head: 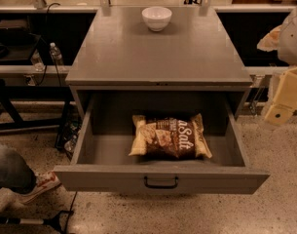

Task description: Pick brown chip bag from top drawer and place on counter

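Note:
The brown chip bag (pixel 170 136) lies flat inside the open top drawer (pixel 160 178), right of its middle, with the "Salt" lettering facing up. The drawer is pulled out toward me, its black handle (pixel 160 183) at the centre of the front panel. The grey counter (pixel 160 50) is the cabinet top above it. My gripper (pixel 280 110) hangs at the right edge of the view, beside the cabinet's right front corner, above and to the right of the drawer and apart from the bag.
A white bowl (pixel 157 18) stands at the back middle of the counter. A person's leg and shoe (pixel 21 179) are at the lower left on the speckled floor. A water bottle (pixel 55 54) and dark shelving stand to the left of the cabinet.

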Available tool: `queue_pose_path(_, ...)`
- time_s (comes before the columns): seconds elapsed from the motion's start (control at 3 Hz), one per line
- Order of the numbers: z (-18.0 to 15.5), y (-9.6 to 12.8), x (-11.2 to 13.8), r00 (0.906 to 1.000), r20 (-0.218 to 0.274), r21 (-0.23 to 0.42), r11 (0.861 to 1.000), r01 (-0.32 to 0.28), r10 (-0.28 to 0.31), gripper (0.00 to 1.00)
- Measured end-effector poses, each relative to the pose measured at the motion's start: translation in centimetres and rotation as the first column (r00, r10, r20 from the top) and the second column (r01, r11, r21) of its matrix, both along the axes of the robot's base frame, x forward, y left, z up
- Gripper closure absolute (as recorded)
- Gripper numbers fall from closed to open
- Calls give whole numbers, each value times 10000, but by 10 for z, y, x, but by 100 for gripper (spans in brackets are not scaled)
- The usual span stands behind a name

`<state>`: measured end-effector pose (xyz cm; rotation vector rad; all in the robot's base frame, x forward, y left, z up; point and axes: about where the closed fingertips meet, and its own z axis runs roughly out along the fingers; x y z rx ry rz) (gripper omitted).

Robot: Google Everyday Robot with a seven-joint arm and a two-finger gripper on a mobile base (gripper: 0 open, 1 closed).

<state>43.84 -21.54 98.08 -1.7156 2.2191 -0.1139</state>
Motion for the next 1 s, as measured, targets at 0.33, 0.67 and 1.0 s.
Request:
queue_pose_path(0.33, 0, 0, 0, 10000, 2, 0, 10000, 0, 0, 0)
queue_pose_path(0.67, -35, 3, 5, 9991, -424, 552, 9985, 70, -47, 0)
queue_pose_path(1.0, -100, 10, 18, 9936, -1109, 1644, 9857, 377, -195, 0)
